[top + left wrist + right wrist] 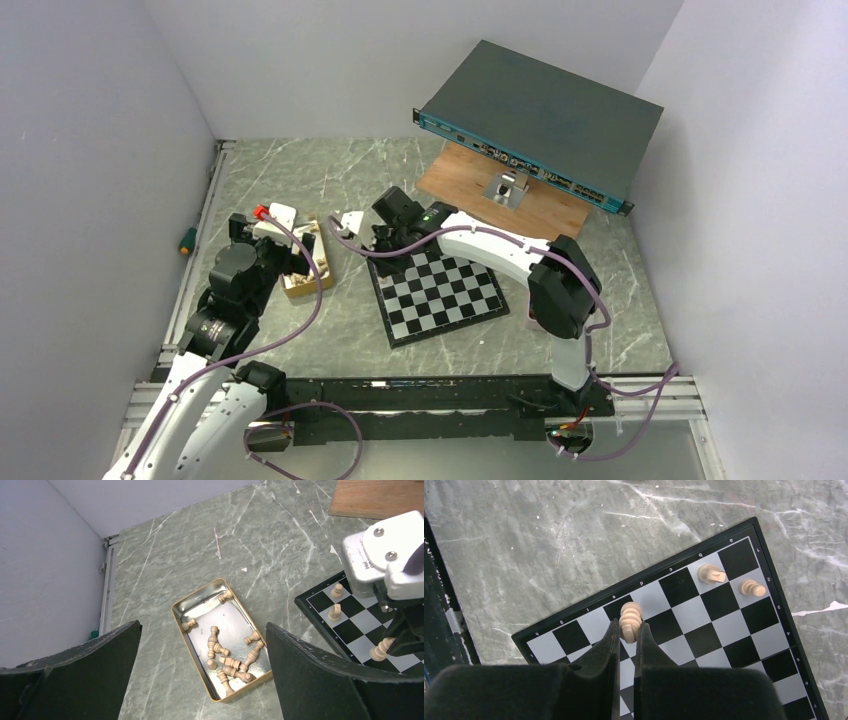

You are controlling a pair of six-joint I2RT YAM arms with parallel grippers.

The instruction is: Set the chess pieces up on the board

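The right fingers [614, 641] pinch a light tan chess piece [630, 620] at the board's [696, 614] edge row. Two more tan pieces [711, 573] stand at its 12 o'clock, near the board's corner. The left fingers [112, 655], spread wide, hover over an open tin [197, 596] of tan pieces [230, 662] on the worktop [260, 530], at the board's 9 o'clock.

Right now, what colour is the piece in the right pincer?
The piece in the right pincer is light tan; right wrist view shows it best.
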